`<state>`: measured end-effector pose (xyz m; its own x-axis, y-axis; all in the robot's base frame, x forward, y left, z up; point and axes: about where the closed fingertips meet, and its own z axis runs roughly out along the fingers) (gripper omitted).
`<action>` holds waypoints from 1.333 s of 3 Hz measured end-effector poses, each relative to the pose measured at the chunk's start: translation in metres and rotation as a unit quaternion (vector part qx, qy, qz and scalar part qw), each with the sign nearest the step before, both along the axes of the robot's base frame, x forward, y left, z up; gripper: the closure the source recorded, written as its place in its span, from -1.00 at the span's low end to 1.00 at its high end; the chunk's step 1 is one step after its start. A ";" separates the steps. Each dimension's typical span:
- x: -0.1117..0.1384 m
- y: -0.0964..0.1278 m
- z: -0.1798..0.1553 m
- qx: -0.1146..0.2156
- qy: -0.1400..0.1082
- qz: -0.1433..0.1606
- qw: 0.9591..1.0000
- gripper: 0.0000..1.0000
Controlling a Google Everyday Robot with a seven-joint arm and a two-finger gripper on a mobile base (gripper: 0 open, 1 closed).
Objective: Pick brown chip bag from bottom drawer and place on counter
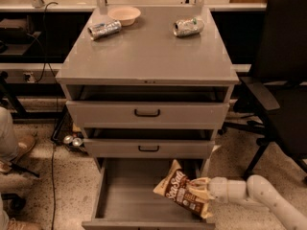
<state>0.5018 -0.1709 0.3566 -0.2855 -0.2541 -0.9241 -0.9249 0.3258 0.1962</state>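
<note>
The brown chip bag [181, 190] with white "Sea Salt" lettering is tilted at the right side of the open bottom drawer [129, 195]. My gripper [199, 188] comes in from the lower right on a white arm and is shut on the bag's right edge, inside the drawer. The counter [146, 49] is the flat grey top of the cabinet, above the two upper drawers with black handles.
Two crushed silver cans [104, 29] [188, 26] and a tan bowl [124, 15] sit at the back of the counter. A black office chair [280, 80] stands close on the right. A person's shoe [19, 150] and cables lie on the floor at left.
</note>
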 end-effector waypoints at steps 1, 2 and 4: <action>-0.019 -0.025 0.083 -0.009 -0.065 -0.009 0.998 1.00; -0.022 -0.032 0.148 -0.025 -0.110 0.003 0.994 1.00; -0.019 -0.034 0.163 -0.024 -0.120 0.009 0.992 1.00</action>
